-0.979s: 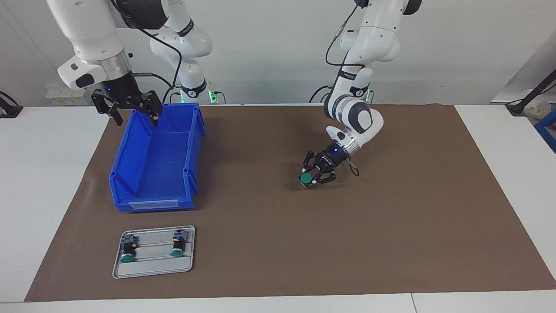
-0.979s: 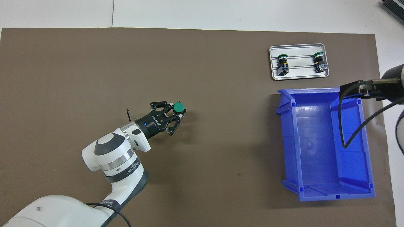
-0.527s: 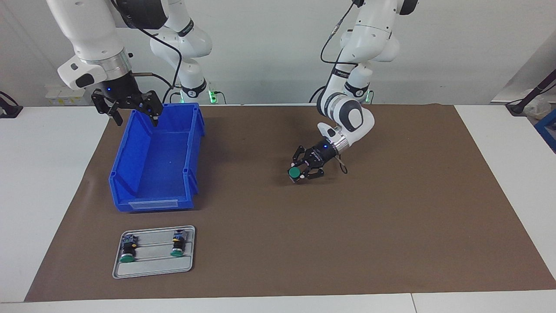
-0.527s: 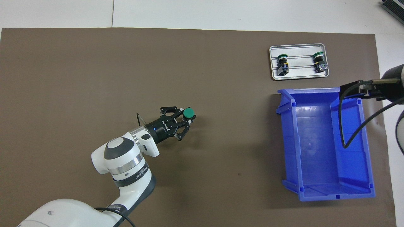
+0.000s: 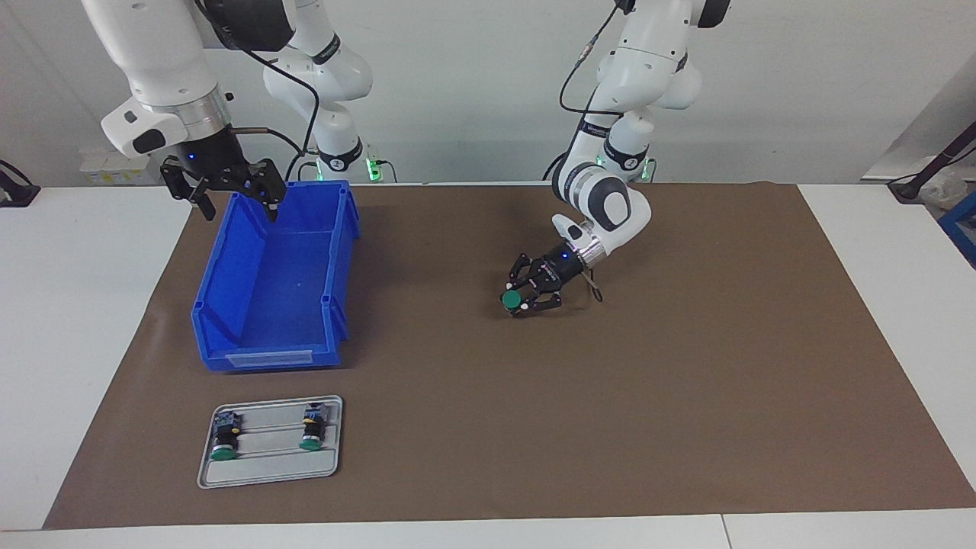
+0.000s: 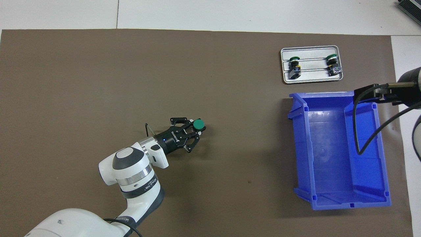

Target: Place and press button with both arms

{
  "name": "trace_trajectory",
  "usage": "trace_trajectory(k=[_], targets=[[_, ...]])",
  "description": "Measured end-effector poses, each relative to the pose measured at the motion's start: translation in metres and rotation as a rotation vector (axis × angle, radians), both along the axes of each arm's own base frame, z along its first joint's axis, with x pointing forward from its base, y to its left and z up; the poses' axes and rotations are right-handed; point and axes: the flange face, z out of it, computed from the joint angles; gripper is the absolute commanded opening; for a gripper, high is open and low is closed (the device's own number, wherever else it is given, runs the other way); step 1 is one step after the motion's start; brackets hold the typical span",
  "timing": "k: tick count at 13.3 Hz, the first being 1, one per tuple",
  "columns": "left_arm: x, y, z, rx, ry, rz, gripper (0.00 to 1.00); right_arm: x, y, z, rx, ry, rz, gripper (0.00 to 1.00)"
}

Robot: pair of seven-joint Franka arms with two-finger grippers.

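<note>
My left gripper (image 5: 524,300) is shut on a button with a round green cap (image 5: 512,299) and holds it low over the middle of the brown mat; I cannot tell whether it touches the mat. In the overhead view the gripper (image 6: 194,131) reaches in from the left arm's end with the green cap (image 6: 198,124) at its tip. My right gripper (image 5: 232,200) hangs open and empty over the end of the blue bin (image 5: 217,267) farthest from the robots. Only its wrist and cable (image 6: 378,92) show in the overhead view.
A grey tray (image 5: 268,471) with two more green-capped buttons (image 5: 223,442) (image 5: 311,431) lies farther from the robots than the bin. In the overhead view the tray (image 6: 311,78) sits just past the bin (image 6: 297,148). The bin's floor is bare.
My left gripper has carried the button toward the right arm's end of the table and a little nearer to the robots. The right arm has not moved.
</note>
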Motion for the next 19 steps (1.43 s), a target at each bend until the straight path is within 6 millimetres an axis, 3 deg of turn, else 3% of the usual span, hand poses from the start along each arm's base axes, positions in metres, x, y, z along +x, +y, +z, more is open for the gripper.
trace_trajectory(k=[7,19], targets=[[-0.007,0.006,-0.001,0.017,-0.023,-0.005,0.0,-0.003,0.0,-0.005,-0.001,0.024,-0.001,1.0],[-0.019,0.013,-0.002,0.043,-0.061,-0.016,0.0,-0.026,0.001,-0.018,0.022,0.044,-0.016,1.0]])
